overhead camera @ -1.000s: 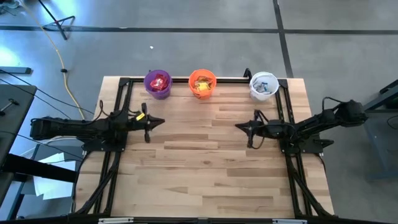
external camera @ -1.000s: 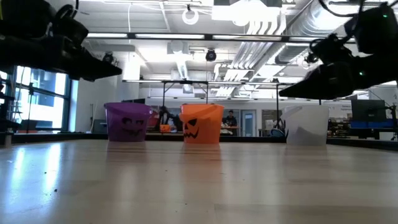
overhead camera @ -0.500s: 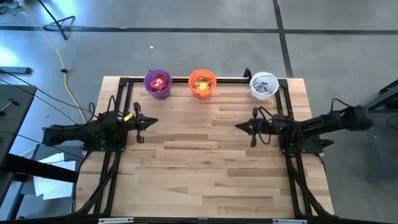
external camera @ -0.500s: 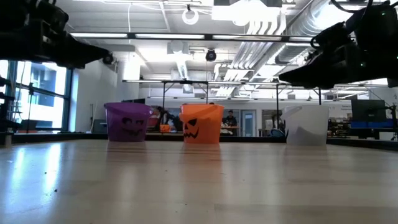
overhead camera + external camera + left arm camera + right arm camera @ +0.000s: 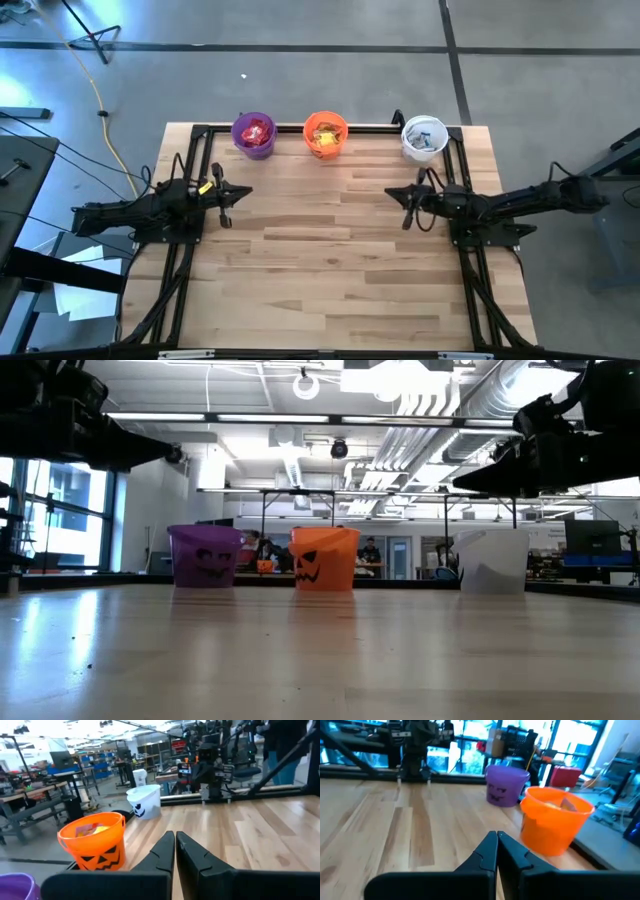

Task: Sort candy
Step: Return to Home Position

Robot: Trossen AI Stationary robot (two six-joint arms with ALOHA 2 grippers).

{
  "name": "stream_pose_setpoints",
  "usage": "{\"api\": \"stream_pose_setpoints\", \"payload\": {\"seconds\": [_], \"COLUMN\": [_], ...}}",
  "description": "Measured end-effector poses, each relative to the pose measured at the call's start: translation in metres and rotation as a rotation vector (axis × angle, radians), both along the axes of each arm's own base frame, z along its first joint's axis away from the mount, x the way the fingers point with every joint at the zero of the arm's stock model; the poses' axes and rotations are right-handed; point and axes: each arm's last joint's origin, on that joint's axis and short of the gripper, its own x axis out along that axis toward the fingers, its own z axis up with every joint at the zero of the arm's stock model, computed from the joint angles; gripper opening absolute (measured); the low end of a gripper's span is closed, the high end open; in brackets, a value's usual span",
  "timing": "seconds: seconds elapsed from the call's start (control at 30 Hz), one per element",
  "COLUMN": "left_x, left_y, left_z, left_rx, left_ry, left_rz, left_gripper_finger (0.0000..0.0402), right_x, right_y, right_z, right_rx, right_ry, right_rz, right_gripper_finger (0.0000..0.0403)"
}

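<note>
Three small buckets stand in one row at the far edge of the wooden table. The orange bucket is in the middle. The purple bucket is just beside it on the left arm's side, and the white bucket is a little farther off on the right arm's side.

There are three lots of sweets, one in each bucket. Red candy packets lie in the purple one, yellow candy packets in the orange one, and blue-and-white bars in the white one. The single pieces are too heaped to count.

There are two grippers, both raised above the wood on the near side of the orange bucket. The left gripper is on the purple bucket's side and points inward, near that bucket's red packets but apart from them. Its fingers are pressed together on nothing. The right gripper faces it from the white bucket's side, close to the bars but apart from them. Its fingers also meet, and it holds nothing.
</note>
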Motion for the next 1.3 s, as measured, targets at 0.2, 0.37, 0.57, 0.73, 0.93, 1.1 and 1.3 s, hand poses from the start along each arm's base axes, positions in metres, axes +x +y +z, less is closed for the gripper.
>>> {"api": "stream_pose_setpoints", "payload": {"seconds": [0.2, 0.37, 0.57, 0.73, 0.93, 1.1, 1.3], "left_x": [0.0, 0.0, 0.0, 0.0, -0.001, -0.001, -0.001], "left_y": [0.0, 0.0, 0.001, 0.001, 0.0, 0.0, 0.001], "left_z": [0.0, 0.0, 0.003, 0.005, 0.008, 0.008, 0.008], "left_rx": [-0.029, -0.011, -0.012, -0.017, -0.057, -0.064, -0.042], "left_ry": [-0.011, -0.007, -0.031, -0.056, -0.099, -0.105, -0.094], "left_rz": [0.003, 0.018, 0.021, 0.02, -0.006, -0.015, 0.005], "left_gripper_finger": [0.0003, 0.0003, 0.0003, 0.0003, 0.0003, 0.0003, 0.0003], "right_x": [-0.006, -0.013, -0.022, -0.032, -0.045, -0.052, -0.052], "right_y": [0.001, 0.002, 0.002, 0.002, 0.002, 0.002, 0.002], "right_z": [0.005, 0.009, 0.01, 0.011, 0.014, 0.019, 0.018], "right_rx": [-0.022, -0.005, 0.02, 0.019, 0.021, -0.032, 0.021], "right_ry": [-0.019, -0.039, -0.03, -0.041, -0.078, -0.13, -0.146], "right_rz": [-0.015, -0.012, -0.027, -0.036, -0.037, -0.058, -0.041], "right_gripper_finger": [0.0, 0.0, 0.0, 0.0, 0.0, 0.0, 0.0]}}
